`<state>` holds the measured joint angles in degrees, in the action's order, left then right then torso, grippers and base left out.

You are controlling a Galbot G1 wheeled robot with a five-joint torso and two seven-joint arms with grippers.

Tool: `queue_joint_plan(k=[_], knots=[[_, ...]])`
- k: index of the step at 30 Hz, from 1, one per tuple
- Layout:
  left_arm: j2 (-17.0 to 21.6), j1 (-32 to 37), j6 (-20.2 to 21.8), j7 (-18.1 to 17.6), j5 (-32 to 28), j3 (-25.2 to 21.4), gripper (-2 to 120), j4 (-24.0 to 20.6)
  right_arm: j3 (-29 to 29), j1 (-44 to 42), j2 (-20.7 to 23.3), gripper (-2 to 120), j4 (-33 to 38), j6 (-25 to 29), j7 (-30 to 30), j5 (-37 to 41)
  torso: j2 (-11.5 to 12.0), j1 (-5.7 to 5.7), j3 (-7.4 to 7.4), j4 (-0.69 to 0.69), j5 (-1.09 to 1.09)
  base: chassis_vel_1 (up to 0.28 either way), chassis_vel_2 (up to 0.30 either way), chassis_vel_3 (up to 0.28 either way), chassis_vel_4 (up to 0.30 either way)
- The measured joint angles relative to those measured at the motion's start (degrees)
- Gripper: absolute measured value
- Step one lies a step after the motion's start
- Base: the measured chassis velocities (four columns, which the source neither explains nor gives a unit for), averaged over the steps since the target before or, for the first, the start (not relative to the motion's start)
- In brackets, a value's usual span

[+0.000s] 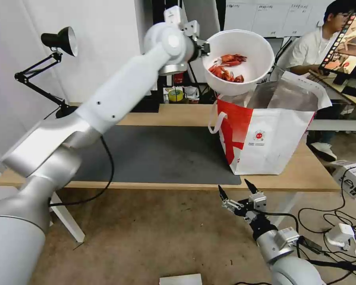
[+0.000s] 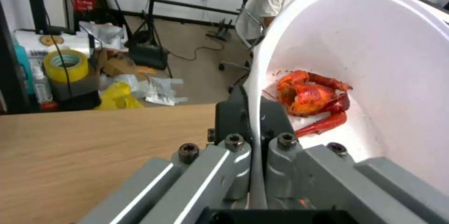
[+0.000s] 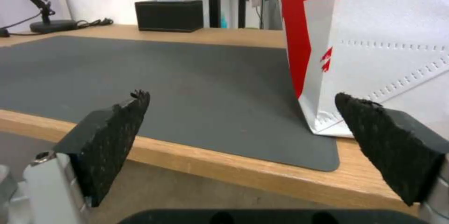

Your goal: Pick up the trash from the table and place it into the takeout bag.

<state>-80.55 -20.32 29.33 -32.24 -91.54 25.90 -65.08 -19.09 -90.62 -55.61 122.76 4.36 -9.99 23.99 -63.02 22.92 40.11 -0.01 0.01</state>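
We see the left hand [image 1: 205, 48] raised high above the worktop [image 1: 178, 114], its fingers [image 2: 243, 154] clamped on the rim of the white bowl [image 1: 247, 47]. The bowl is tilted, its mouth turned toward the head camera, and red crayfish shells [image 1: 227, 68] lie against its lower inner wall. The bowl's underside sits at the rear left corner of the takeout bag's [image 1: 273, 138] open top; we cannot tell whether the two touch.

The bag stands upright on the right part of the worktop, its left bottom corner resting on the dark grey mat [image 1: 158, 154]. Its silver lining [image 1: 283, 95] is exposed at the gaping mouth. The front face carries a small round red logo [image 1: 259, 135] with a line of print beneath it, too small for us to read. A red panel and stripe [image 1: 235, 130] mark the left corner, and a white handle [image 1: 216, 120] hangs outside on that side.

The mat surface is bare from its left edge to the bag. A black tissue box [image 3: 169, 15] stands on the bare wood beyond the mat's far edge.

The right hand [image 1: 238, 189] hovers a little above the level of the worktop's front edge, in front of the bag's left corner, its fingers [image 3: 117, 136] spread wide and holding nothing. Open floor [image 1: 154, 233] lies beneath it.
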Motion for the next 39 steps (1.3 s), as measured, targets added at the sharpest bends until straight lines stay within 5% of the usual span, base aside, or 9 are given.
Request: queue_joint_plan(k=[16, 39], knots=[[-1.6, 3.3, -8.3, 1.1, 7.3, 5.0, 0, -1.4, 0.0, 0.0, 0.0, 100, 0.0, 0.0, 0.0, 0.0, 0.0, 0.0, 0.0, 0.0, -0.01, 0.0, 0.0, 0.0, 0.0], [3.0, 4.3, -10.2, 4.3, 9.3, 11.5, 0, -9.5, 0.0, 0.0, 0.0, 100, 0.0, 0.0, 0.0, 0.0, 0.0, 0.0, 0.0, 0.01, -0.01, 0.0, 0.0, 0.0, 0.0]])
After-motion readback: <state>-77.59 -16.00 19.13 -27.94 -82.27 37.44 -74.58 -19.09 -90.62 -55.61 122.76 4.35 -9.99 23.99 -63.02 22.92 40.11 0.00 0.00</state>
